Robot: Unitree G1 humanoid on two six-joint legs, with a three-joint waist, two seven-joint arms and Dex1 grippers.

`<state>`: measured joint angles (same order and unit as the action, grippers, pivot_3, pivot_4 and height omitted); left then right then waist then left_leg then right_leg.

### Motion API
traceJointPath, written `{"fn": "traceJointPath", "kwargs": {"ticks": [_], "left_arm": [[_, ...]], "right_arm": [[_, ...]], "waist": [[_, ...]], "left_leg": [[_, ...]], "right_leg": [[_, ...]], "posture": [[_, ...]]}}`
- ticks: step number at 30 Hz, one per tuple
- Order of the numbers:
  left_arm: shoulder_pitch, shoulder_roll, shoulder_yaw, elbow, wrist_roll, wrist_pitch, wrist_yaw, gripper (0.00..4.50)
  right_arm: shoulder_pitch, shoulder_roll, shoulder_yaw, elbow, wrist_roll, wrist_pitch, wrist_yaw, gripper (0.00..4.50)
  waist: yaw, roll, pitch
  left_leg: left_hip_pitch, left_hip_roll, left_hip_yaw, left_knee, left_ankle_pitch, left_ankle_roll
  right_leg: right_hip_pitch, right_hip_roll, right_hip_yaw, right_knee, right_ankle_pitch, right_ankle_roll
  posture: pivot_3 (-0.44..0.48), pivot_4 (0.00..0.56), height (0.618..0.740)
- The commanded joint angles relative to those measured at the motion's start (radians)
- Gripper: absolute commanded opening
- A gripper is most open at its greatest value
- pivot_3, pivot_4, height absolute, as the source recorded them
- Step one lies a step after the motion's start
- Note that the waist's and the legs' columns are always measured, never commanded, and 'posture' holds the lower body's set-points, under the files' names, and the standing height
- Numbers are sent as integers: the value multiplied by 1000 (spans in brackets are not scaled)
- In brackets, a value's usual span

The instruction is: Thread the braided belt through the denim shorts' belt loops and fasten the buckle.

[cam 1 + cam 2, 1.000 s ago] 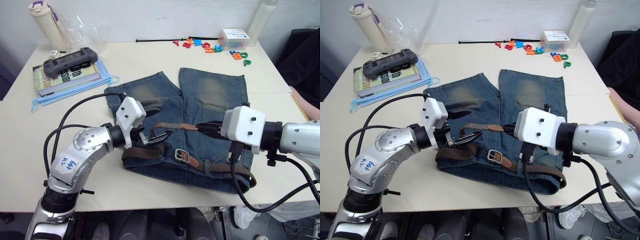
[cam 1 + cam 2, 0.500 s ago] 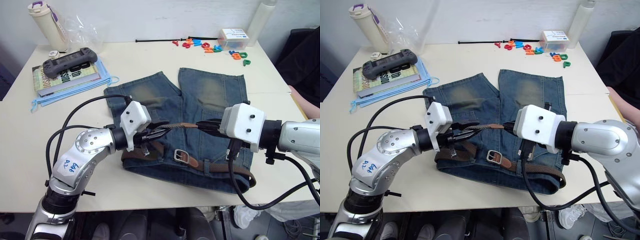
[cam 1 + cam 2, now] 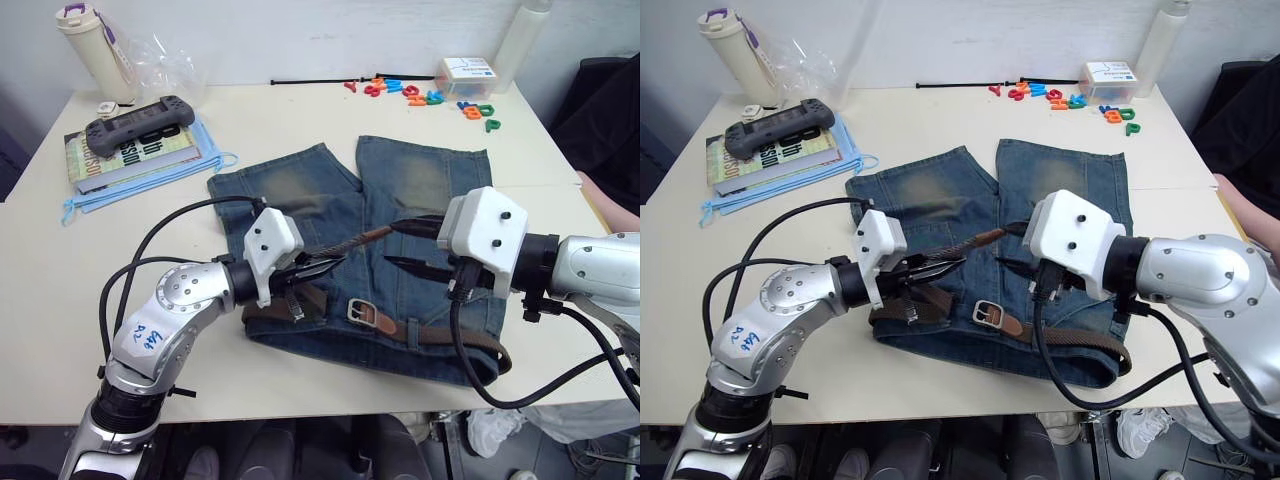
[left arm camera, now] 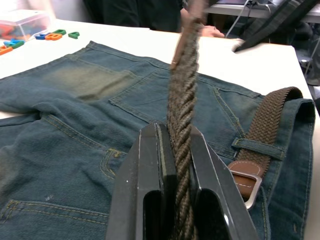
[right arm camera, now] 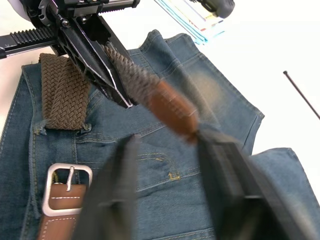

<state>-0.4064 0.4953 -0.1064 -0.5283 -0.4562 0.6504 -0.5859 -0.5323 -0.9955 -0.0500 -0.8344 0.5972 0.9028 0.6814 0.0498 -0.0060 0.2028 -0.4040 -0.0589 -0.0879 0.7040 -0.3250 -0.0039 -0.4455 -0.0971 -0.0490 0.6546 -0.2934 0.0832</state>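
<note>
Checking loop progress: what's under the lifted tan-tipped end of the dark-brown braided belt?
Under the braided belt's lifted end, pinched by the left gripper, lie the blue denim shorts: seams and pocket stitching. The silver buckle lies nearer the waistband. The table beneath is covered.

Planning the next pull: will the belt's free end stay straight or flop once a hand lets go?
Likely flop: the belt is woven braid, straight only where it spans from the left hand to the open right hand. Its tan tip looks stiffer, so that bit may hold shape.
</note>
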Motion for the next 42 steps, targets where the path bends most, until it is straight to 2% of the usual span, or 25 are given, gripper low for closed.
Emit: {"fn": "traceJointPath", "kwargs": {"ticks": [1, 7, 12, 15, 22, 29, 36, 39, 42], "left_arm": [[46, -11, 57, -19, -20, 4, 30, 0], [106, -15, 91, -3, -10, 1, 51, 0], [118, -29, 90, 4, -16, 12, 72, 0], [115, -32, 88, 6, -18, 15, 75, 0], [98, -37, 99, 18, -32, 44, 82, 0], [78, -33, 106, 36, -35, 62, 73, 0], [70, -29, 92, 50, -24, 56, 54, 0], [69, -32, 89, 53, -22, 56, 51, 0], [67, -37, 84, 56, -20, 54, 50, 0]], "right_arm": [[25, -10, -125, -64, 68, 64, -28, 4004], [221, -35, -245, -169, 122, 127, -42, 4004], [321, 10, -48, -213, 138, 48, -214, 4004], [366, 1, 98, -213, 33, 9, -295, 4004], [437, 14, 311, -213, -131, -60, -398, 4004], [459, 38, 405, -212, -290, -54, -451, 4004], [469, 122, 449, -198, -467, -88, -524, 4004], [479, 159, 448, -198, -511, -99, -523, 3132], [490, 183, 449, -191, -541, -100, -506, 1704]], "waist": [[0, 0, 0], [4, -1, -1], [-2, -1, -1], [-1, -1, -1], [0, -1, -1], [-1, -2, -1], [-4, -5, -3], [-5, -5, -3], [-4, -5, -3]], "left_leg": [[0, 0, 0, 0, 0, 0], [0, 0, 1, 1, -1, 1], [0, 0, 3, 7, -1, 2], [-1, 0, 3, 11, -2, 2], [-1, 0, 3, 13, -3, 3], [-1, 0, 3, 14, -3, 3], [0, 0, 3, 14, -3, 3], [0, 0, 3, 15, -3, 3], [0, 0, 2, 15, -3, 2]], "right_leg": [[0, 0, 0, 0, 0, 0], [0, 0, 0, 2, 0, 0], [0, 0, 2, 5, 0, 0], [-1, 0, 2, 8, 0, 0], [0, 0, 3, 8, 0, 0], [0, 0, 3, 9, 0, 0], [0, 0, 3, 10, 0, 0], [0, 0, 3, 11, 0, 0], [-1, 0, 3, 11, 0, 0]], "posture": [[0, 150, 659], [0, 150, 659], [0, 150, 659], [0, 150, 659], [0, 150, 659], [0, 150, 659], [0, 150, 659], [0, 150, 659], [0, 150, 659]]}}
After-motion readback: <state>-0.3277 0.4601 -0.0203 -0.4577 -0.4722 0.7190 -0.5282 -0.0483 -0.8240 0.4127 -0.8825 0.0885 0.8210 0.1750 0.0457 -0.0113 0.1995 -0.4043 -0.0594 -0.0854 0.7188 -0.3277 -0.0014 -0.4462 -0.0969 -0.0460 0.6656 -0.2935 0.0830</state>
